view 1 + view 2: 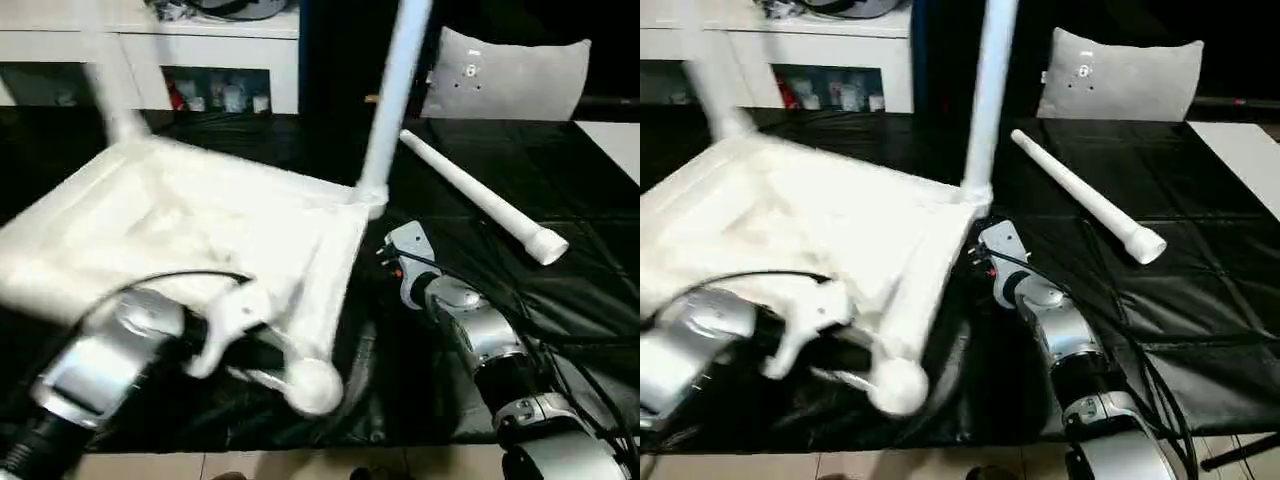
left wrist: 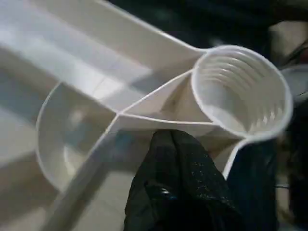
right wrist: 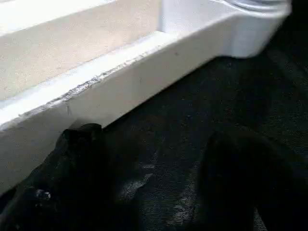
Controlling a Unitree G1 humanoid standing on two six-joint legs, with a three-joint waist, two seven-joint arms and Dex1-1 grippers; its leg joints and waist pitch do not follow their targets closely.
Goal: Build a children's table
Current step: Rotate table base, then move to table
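While the left gripper (image 2: pixel 180 159) pinches the upturned white ribbed plastic tabletop (image 1: pixel 180 230), shift it; right gripper (image 3: pixel 154 183) hangs spread.

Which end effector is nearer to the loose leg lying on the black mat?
Right. The right end effector sits beside the table top's corner, nearer the loose leg; the left end effector is at the top's near empty socket.

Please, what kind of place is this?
Probably an indoor room used as a robot workspace: a table covered with black sheet, a white shelf unit along the back wall, and a grey cushion leaning behind.
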